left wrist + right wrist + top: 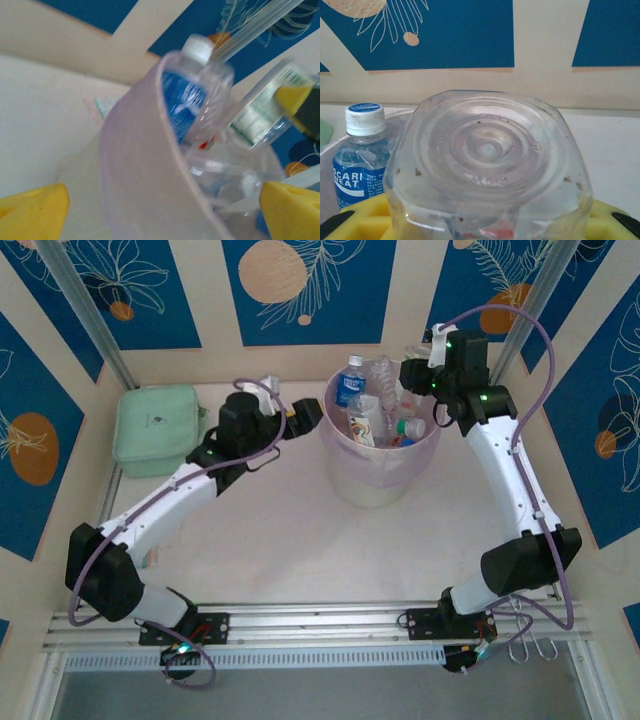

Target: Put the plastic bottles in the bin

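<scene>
Pouch (155, 430) L of bin (375, 482); blue-label btl (350, 388) sticks above rim.

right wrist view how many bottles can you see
2. A clear plastic bottle sits in the centre, close up, with its base toward the camera. A blue-labelled white-capped plastic bottle stands at lower left. Others may be hidden behind the clear one.

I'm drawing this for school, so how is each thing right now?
Round translucent pale plastic bin: upright, nearly full of bottles.
Blue-labelled white-capped plastic bottle: upright in the bin, cap on.
Clear plastic bottle: held over the bin, base facing the wrist camera.
Left gripper: open, at the bin's rim.
Right gripper: shut on the clear plastic bottle.
Mint-green square soft pouch: lying flat.
</scene>
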`<state>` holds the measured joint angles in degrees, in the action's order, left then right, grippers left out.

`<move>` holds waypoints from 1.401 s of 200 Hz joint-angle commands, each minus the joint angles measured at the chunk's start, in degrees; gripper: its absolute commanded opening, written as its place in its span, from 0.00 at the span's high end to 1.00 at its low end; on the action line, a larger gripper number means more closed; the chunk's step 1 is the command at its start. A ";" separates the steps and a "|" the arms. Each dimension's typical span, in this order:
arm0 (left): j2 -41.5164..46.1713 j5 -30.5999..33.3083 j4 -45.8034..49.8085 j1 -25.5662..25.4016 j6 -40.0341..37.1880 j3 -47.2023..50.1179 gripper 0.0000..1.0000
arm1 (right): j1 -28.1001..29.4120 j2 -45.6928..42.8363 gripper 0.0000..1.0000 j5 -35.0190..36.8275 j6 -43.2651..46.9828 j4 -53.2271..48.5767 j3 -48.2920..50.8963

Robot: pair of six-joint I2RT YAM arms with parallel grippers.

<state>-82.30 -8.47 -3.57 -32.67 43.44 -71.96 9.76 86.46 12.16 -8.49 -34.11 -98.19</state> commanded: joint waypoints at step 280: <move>-13.54 17.29 24.78 -7.20 -21.36 -20.84 0.00 | 0.81 15.50 0.67 -6.07 10.64 -18.33 -8.49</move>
<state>-93.47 9.45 21.85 -41.50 20.08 -94.85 10.52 98.87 13.43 6.90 -44.75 -109.86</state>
